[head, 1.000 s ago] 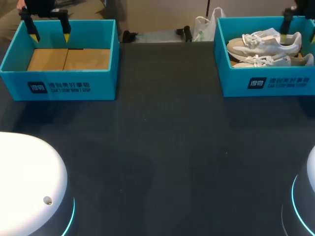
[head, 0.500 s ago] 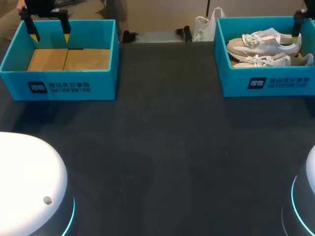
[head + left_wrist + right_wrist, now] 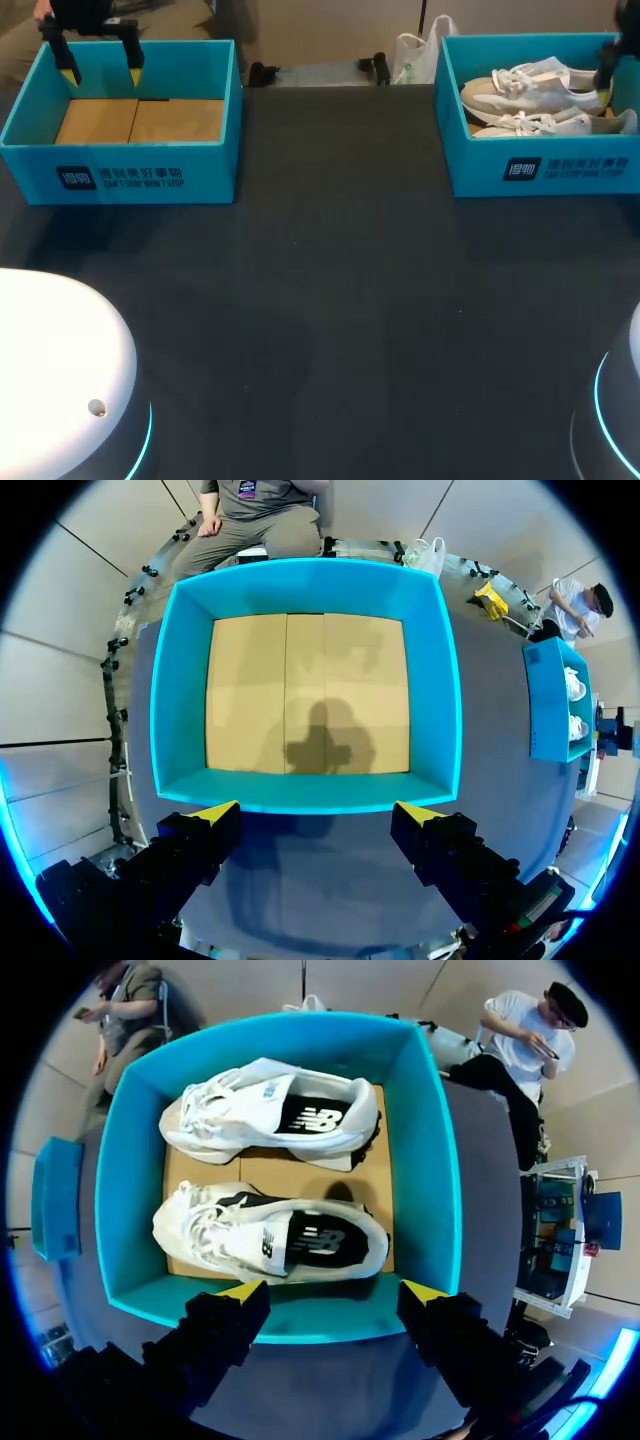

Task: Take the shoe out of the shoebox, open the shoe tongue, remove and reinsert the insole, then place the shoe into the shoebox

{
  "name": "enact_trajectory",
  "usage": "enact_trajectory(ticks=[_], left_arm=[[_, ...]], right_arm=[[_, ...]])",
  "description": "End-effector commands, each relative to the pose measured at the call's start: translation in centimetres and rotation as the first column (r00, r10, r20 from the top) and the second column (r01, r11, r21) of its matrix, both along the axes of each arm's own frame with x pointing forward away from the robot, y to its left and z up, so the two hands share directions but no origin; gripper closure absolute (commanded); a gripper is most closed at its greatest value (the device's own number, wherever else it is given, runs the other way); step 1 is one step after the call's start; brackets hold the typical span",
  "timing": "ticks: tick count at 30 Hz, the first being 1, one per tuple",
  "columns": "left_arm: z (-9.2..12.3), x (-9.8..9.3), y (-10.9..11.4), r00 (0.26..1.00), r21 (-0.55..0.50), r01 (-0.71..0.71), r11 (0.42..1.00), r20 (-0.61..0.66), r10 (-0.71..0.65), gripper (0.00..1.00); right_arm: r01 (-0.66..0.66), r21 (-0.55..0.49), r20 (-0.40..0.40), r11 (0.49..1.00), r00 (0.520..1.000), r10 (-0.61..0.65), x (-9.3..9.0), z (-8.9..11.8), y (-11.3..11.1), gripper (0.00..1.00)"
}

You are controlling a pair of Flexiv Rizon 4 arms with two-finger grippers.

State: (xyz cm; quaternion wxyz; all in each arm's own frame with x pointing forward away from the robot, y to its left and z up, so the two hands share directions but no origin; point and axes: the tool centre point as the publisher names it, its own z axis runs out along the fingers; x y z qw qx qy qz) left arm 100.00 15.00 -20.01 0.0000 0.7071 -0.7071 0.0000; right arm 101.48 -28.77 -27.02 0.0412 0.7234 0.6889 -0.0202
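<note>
Resting directly on dark table [image 3: 340, 300]: teal shoebox [image 3: 560, 170]; second teal box [image 3: 120, 175] sitting well apart, left of shoebox.

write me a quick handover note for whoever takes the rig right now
Pincers: left pincer open above the empty shoebox; right pincer open above the other shoebox, holding nothing.
Shoes: nearer shoe and farther shoe lie side by side in that box, untouched.
Done: nothing yet.
Left: lift a shoe out, open its tongue, pull and refit the insole, put it back.
</note>
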Motion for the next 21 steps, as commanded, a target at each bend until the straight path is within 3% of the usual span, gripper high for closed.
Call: enact_trajectory(ticks=[1,4,8,21], left_arm=[[0.0,0.0,0.0,1.000,0.000,0.000,1.000,0.000,0.000,0.00],[0.0,0.0,0.0,1.000,0.000,0.000,1.000,0.000,0.000,0.00],[0.0,0.0,0.0,1.000,0.000,0.000,1.000,0.000,0.000,0.00],[0.0,0.0,0.0,1.000,0.000,0.000,1.000,0.000,0.000,0.00]], right_arm=[[0.005,0.001,-0.001,1.000,1.000,-0.005,0.6,-1.1,-0.3,0.21],[0.019,0.007,0.003,1.000,1.000,-0.019,0.8,-1.6,-0.9,0.26],[0.027,0.007,-0.002,1.000,1.000,-0.027,0.8,-2.7,-1.4,0.13],[0.030,-0.017,-0.038,0.999,0.999,-0.031,1.1,-4.9,-2.5,0.16]])
